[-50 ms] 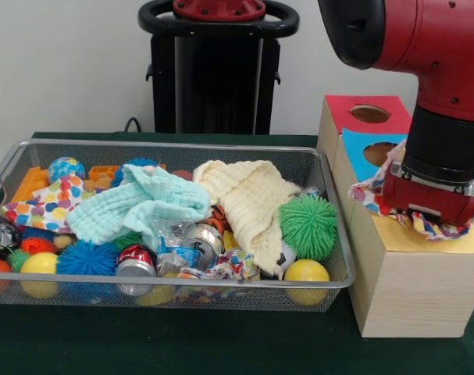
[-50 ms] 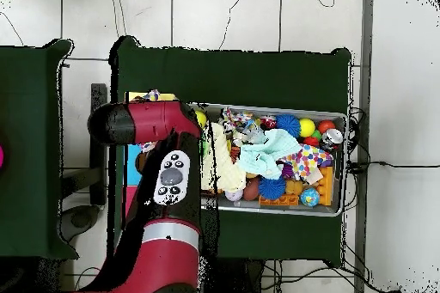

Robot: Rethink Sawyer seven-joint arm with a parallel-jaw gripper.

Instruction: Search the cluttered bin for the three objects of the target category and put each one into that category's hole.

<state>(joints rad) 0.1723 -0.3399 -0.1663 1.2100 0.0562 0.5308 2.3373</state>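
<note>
A plain pale wall (image 1: 65,62) is seen behind the dark green table (image 1: 221,344). In the overhead view, a white tiled floor (image 2: 223,15) is crossed by black cables (image 2: 232,10).

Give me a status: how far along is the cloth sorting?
One in hand: the gripper is over the wooden box's yellow panel, with a polka-dot cloth bunched around it. Its fingers are hidden. Left in the wire bin: mint cloth, cream cloth, another polka-dot cloth. The holes' contents aren't visible.

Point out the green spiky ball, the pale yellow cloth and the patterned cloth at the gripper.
green spiky ball (image 1: 308,225), front view, middle of the ball.
pale yellow cloth (image 1: 248,199), front view, its draped centre.
patterned cloth (image 1: 371,191), front view, fold hanging beside the gripper (image 1: 429,205).
</note>
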